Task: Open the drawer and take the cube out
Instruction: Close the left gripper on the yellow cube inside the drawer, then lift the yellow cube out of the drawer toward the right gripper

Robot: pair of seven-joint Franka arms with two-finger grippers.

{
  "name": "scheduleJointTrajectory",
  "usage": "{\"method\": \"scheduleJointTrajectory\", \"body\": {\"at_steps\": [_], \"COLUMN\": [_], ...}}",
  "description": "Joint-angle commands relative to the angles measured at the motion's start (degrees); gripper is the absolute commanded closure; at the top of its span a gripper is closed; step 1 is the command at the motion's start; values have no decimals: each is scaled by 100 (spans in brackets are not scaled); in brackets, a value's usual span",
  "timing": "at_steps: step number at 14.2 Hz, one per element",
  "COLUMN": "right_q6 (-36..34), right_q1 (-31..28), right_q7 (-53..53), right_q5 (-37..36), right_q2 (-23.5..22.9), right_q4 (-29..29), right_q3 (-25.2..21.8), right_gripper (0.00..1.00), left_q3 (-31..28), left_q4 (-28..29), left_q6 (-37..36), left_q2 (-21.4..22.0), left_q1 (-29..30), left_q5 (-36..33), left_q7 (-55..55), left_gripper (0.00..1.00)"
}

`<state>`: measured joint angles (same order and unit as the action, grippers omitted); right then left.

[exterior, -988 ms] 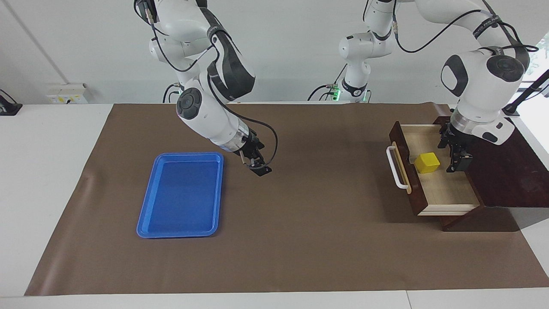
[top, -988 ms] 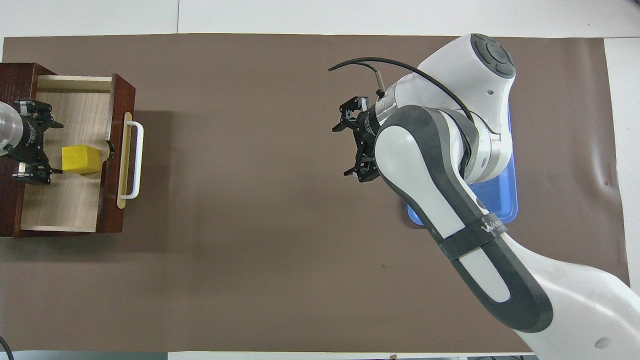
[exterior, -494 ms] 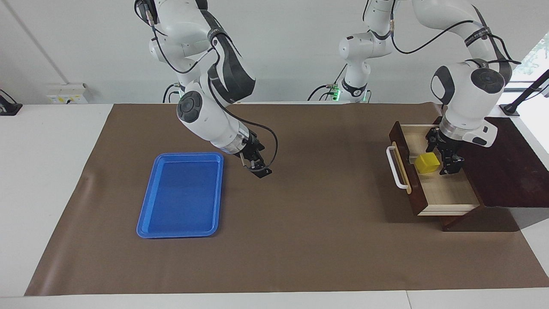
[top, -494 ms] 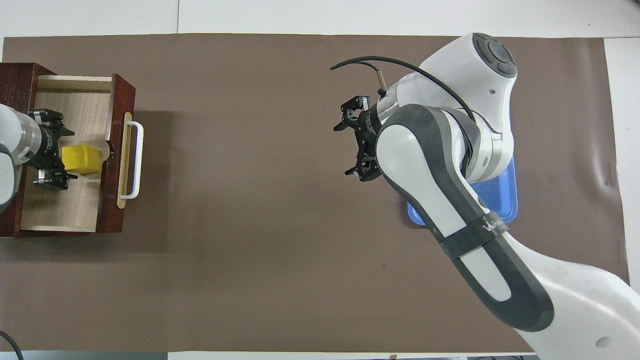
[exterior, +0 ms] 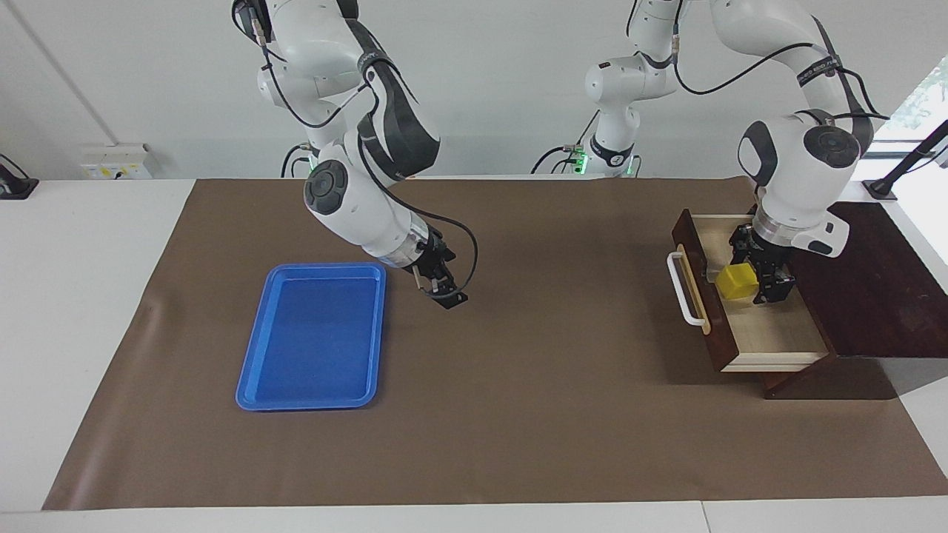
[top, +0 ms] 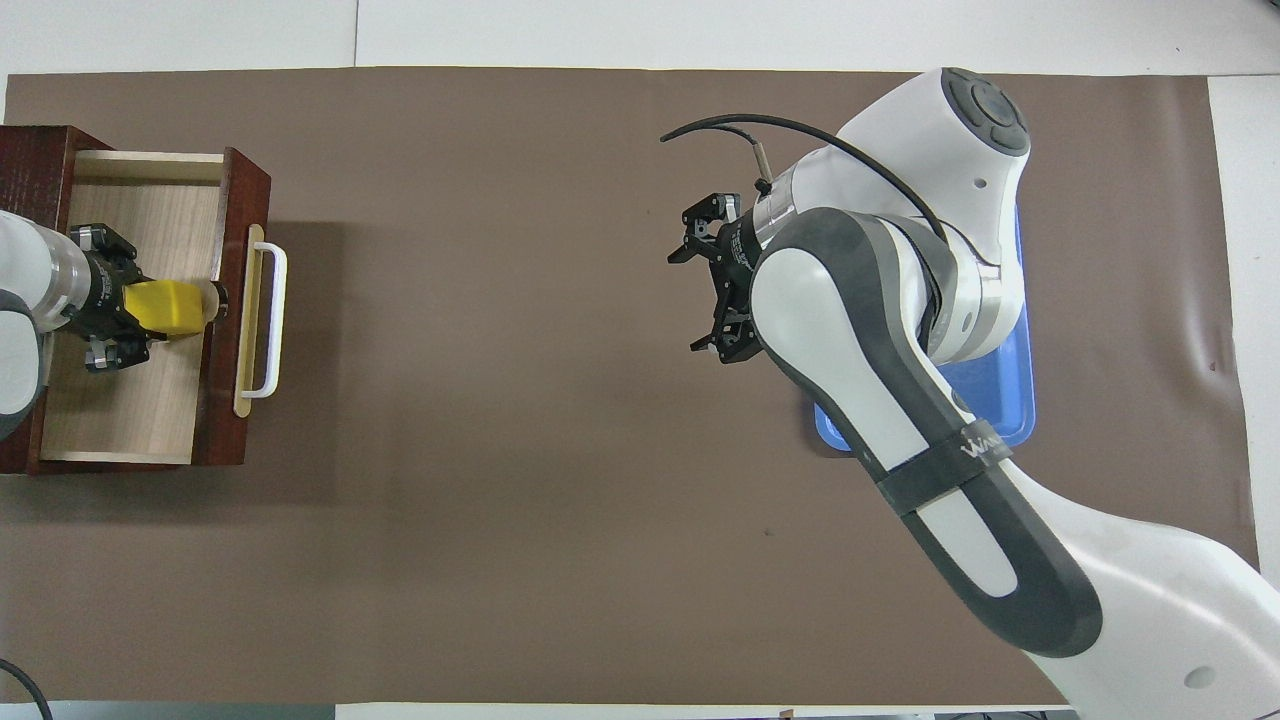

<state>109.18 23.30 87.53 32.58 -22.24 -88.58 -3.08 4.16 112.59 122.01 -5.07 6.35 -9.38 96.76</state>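
Observation:
The dark wooden drawer (exterior: 700, 244) stands pulled out of its box (exterior: 881, 296) at the left arm's end of the table, its white bar handle (exterior: 685, 289) facing the table's middle. The yellow cube (exterior: 735, 282) sits in the drawer on the pale floor. My left gripper (exterior: 751, 275) reaches down into the drawer and is closing on the cube, one finger on each side. In the overhead view the cube (top: 172, 308) shows just past the left gripper (top: 138, 310), inside the drawer (top: 228, 190). My right gripper (exterior: 443, 291) is open and empty over the brown mat.
A blue tray (exterior: 311, 337) lies on the mat toward the right arm's end, beside my right gripper (top: 702, 296). In the overhead view the right arm covers most of the tray (top: 1005, 400). The brown mat (exterior: 533, 414) covers most of the white table.
My left gripper has moved from the box end of the drawer up to the cube and its fingers are closing on it. The right gripper has barely moved.

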Motion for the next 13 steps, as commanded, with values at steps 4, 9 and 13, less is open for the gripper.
{"method": "scheduleJointTrajectory", "body": {"at_steps": [4,9,13], "right_q6": [-107,-98,-125], "right_q1": [-72,-80,-80], "right_q7": [-87,-96,-78], "right_q5": [29,38,29], "right_q2": [-8,-8,1], "right_q4": [16,16,16], "right_q3": [9,9,9], "right_gripper": [1,1,1], "left_q3": [15,6,15], "left_q4": [-2219,-3410,-3384], "left_q6": [-2062,-3042,-2928], "left_q2": [-704,-1206,-1189], "left_q1": [-537,-1599,-2294], "left_q5": [147,367,674], "left_q7": [89,1027,2460], "left_gripper": [100,100,100]}}
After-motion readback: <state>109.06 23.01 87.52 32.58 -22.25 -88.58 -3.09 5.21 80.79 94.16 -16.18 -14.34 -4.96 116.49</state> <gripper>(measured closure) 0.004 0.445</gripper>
